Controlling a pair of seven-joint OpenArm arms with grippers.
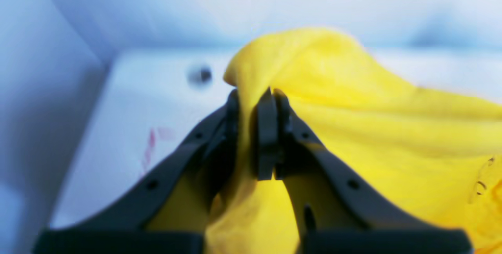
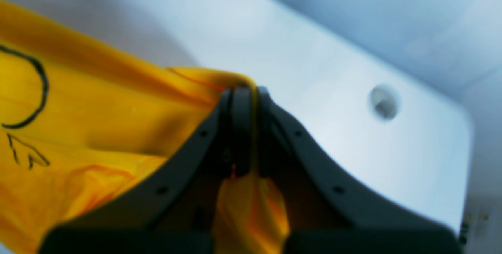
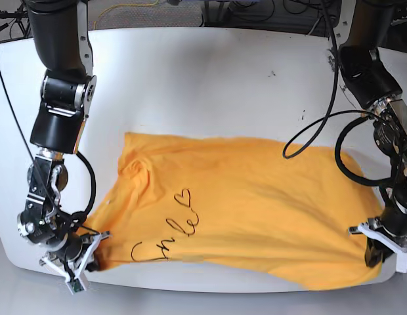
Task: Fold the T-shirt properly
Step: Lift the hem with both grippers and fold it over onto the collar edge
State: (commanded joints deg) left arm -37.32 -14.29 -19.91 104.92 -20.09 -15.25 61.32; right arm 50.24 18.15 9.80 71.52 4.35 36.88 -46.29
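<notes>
Both grippers, left (image 1: pixel 255 101) and right (image 2: pixel 245 93), are clamped on opposite near-edge corners of the yellow T-shirt (image 3: pixel 256 210) on the white table (image 3: pixel 203 79), likely to lift and fold it.

A white table (image 3: pixel 210 85) with rounded corners fills most of the base view. Near its far right side, around 2 o'clock from the middle, there are some small dark marks (image 3: pixel 272 73) on the surface. Black cables (image 3: pixel 308 141) hang in a loop over the right part of the table, at 3 o'clock. Behind the far edge, at 12 o'clock, more dark cables (image 3: pixel 269 10) lie in a tangle, with one thin yellow wire (image 3: pixel 134 6) among them. In the right wrist view a round hole (image 2: pixel 383 103) is seen in the table top, at 3 o'clock
</notes>
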